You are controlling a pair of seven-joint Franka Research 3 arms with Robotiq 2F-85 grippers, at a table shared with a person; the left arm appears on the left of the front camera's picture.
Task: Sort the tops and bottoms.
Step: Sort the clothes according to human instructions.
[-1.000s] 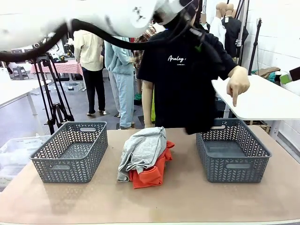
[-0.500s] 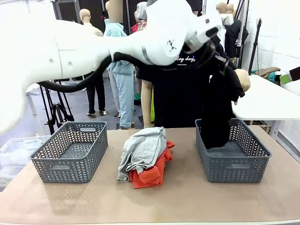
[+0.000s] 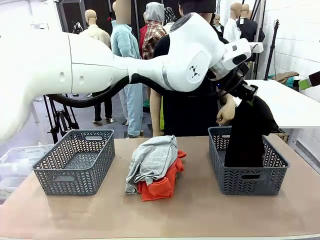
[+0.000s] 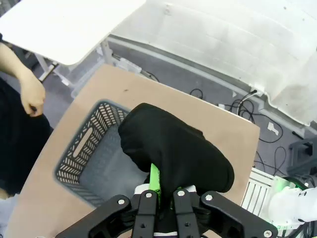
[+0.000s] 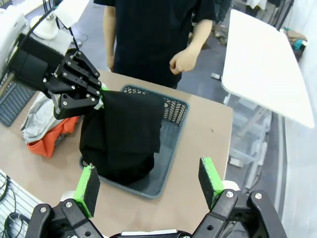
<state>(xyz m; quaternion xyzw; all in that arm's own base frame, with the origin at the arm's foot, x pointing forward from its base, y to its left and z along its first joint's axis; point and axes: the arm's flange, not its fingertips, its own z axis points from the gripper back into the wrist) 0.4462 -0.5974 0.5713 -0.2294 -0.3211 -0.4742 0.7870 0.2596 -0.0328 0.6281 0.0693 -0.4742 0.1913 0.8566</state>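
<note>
Left fingers [image 4: 154, 179] pinch bottoms [image 3: 247, 135] over basket [image 3: 230, 180] | right gripper [image 5: 148, 171] wide, empty | risk: you release, cloth drapes rim.

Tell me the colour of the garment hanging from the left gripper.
The garment is plain black, clearest in the right wrist view.

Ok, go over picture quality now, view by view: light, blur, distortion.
Front view: sharp, evenly lit; the left arm near the lens glares white, and the black garment reads as a flat dark shape. Left wrist view: wide-angle bend in the table edge, no blur. Right wrist view: crisp, even light, green pads in focus.
</note>
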